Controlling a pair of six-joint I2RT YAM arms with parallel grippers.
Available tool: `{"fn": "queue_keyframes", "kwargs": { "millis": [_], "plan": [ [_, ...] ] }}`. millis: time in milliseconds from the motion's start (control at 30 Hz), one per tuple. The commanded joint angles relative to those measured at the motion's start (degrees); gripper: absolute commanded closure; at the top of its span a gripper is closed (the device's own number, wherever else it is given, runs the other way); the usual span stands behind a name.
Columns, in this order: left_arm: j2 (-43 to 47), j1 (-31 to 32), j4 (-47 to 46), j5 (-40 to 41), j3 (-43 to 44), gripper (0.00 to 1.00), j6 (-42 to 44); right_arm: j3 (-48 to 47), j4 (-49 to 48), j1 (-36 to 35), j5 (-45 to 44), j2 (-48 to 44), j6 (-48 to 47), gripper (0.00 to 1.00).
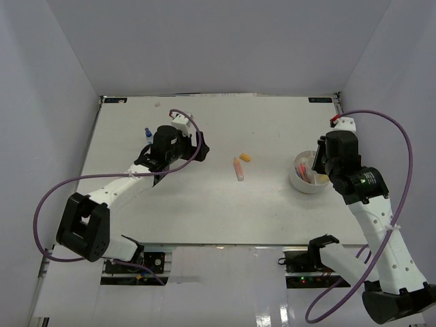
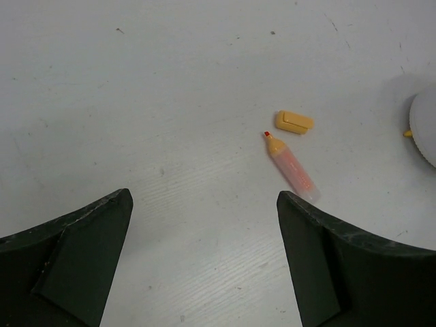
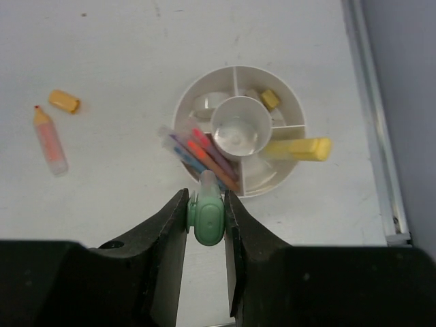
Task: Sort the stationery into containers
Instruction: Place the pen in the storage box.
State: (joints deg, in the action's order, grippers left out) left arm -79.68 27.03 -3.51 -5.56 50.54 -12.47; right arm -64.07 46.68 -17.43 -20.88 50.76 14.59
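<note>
Right gripper (image 3: 206,206) pinches green marker (image 3: 208,221) over tub's (image 3: 240,67) lower rim, likely for drop. Left gripper (image 2: 204,197) spread, empty, facing orange marker (image 2: 293,167).

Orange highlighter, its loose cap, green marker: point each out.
orange highlighter (image 2: 294,169): left wrist view, middle of the barrel.
loose cap (image 2: 294,122): left wrist view, centre of its upper face.
green marker (image 3: 208,219): right wrist view, on its green end.

The table (image 2: 170,102) is matt white and faintly scuffed. The tub (image 3: 195,88) is smooth, slightly glossy white plastic. The green marker (image 3: 208,218) just beside the tub is smooth plastic, and the highlighter (image 2: 293,167) farther from the tub has a translucent barrel.
</note>
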Motion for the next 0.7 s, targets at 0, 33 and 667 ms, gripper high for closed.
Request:
{"fn": "queue_keyframes", "kwargs": {
  "millis": [0,33,667],
  "plan": [
    [0.58,-0.04,0.08,-1.47,0.79,0.02,-2.29,-2.37,3.86,1.52,-11.36,-0.93,-0.53,0.92],
    [0.49,-0.13,0.34,-1.38,0.61,0.02,-2.47,-1.94,3.77,1.87,-11.72,-1.10,-0.53,0.92],
    [1.19,-0.13,1.49,-1.56,0.70,0.02,-1.51,10.72,-12.74,18.92,4.27,1.80,-2.37,0.92]
  ]
}}
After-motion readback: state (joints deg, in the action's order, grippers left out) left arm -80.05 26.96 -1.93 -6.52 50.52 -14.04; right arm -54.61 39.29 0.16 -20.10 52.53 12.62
